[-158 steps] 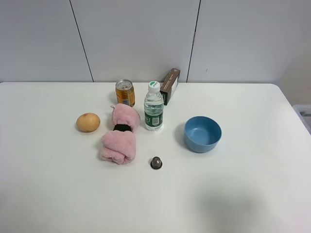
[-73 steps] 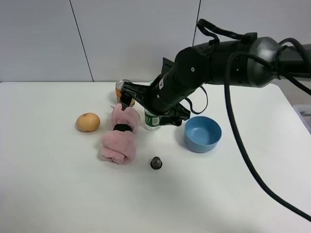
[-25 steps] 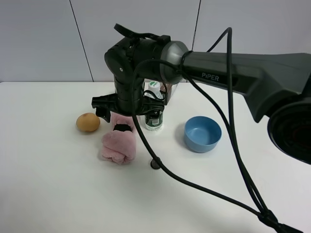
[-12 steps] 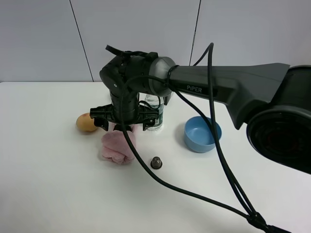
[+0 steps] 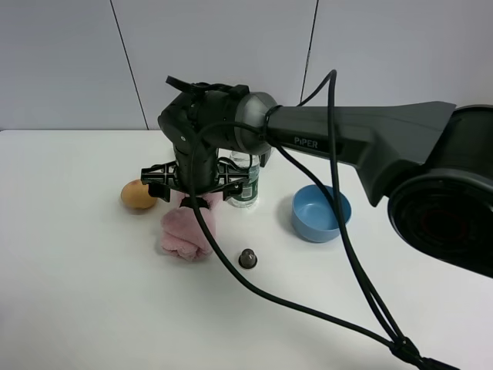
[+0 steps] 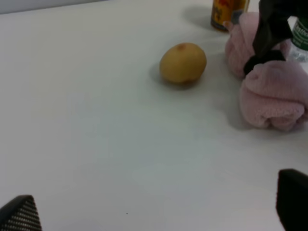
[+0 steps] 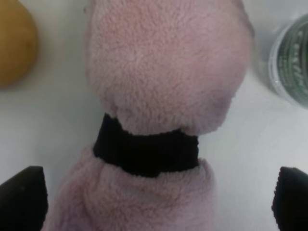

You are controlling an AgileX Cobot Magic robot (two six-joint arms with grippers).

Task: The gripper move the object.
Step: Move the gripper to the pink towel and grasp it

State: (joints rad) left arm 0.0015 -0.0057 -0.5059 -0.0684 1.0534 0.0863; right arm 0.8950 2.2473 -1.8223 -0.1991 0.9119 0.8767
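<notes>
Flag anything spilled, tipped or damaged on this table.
Nothing stands out: the water bottle stands upright, the blue bowl sits right way up, and the pink towel lies banded under the right pincer.

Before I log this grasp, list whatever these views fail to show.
- Can: cut by the left wrist view's edge; behind the arm in exterior high.
- Bottle: label mostly covered by the arm, exterior high.
- Small dark item: too small to identify, exterior high.
- Right pincer: only fingertip corners show in right wrist view; contact with the pink towel unclear.

Right hand points straight down, fingers spread wide — arm extended from the right.
</notes>
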